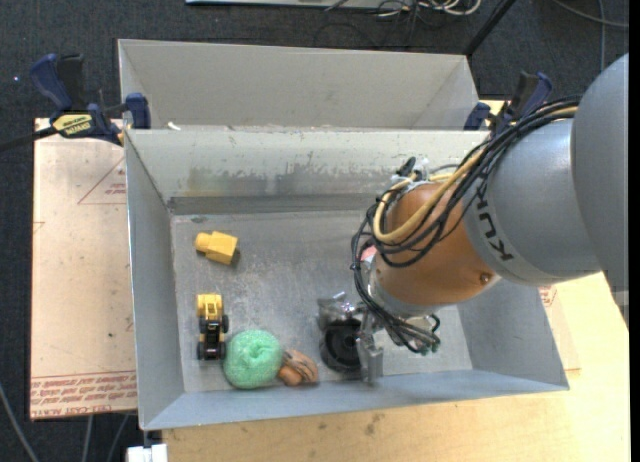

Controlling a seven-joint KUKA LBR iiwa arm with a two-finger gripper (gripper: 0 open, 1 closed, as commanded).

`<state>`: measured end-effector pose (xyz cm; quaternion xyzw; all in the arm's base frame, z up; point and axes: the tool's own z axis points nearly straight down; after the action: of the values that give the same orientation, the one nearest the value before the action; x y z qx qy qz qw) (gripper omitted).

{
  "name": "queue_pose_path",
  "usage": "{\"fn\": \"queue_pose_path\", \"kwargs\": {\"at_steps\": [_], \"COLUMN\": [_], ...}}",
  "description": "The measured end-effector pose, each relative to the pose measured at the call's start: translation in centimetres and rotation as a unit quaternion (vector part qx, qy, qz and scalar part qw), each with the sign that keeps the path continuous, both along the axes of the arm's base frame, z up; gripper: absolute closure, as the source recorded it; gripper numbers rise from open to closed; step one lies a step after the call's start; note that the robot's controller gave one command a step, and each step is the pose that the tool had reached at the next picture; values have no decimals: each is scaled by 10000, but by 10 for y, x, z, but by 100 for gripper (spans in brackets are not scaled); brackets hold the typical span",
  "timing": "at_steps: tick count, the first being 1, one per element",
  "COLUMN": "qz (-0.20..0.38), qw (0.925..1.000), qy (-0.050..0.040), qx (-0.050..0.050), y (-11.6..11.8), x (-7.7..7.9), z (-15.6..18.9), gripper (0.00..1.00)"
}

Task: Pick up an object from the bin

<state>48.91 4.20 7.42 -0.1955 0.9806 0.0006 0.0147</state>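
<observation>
Down low by the front wall of the grey metal bin [300, 185], right of centre: jaws spread apart, one grey finger [335, 308] to the rear-left and the other to the front-right, on either side of a black round cup-like object [340, 348] lying on the bin floor. Hard to tell whether pressing on it or merely beside it. Above the jaws, a rounded orange wrist cover [440, 250] looped with black and yellow cables, on the grey arm [560, 190] coming in from the right. Just left of the black object, a small tan-brown lump [297, 370], touching a fuzzy green ball [252, 358]. Just beside the ball, to its left and slightly rearward, a yellow and black toy vehicle [210, 325]. Farther back, well apart from the jaws, a yellow plastic block [217, 246] alone on bare floor.
</observation>
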Motion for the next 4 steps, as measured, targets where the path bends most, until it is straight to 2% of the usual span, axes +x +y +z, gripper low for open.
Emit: {"fn": "queue_pose_path", "kwargs": {"at_steps": [1, 2, 3, 4], "qz": [8, 22, 23, -33], "qw": [10000, 10000, 10000, 10000], "qy": [22, 7, 7, 84], "qx": [-15, -13, -13, -25], "y": [-2, -2, -2, 2], "x": [-1, -1, -1, 1], "z": [-1, 0, 0, 196], "gripper": [0, 100, 100, 100]}}
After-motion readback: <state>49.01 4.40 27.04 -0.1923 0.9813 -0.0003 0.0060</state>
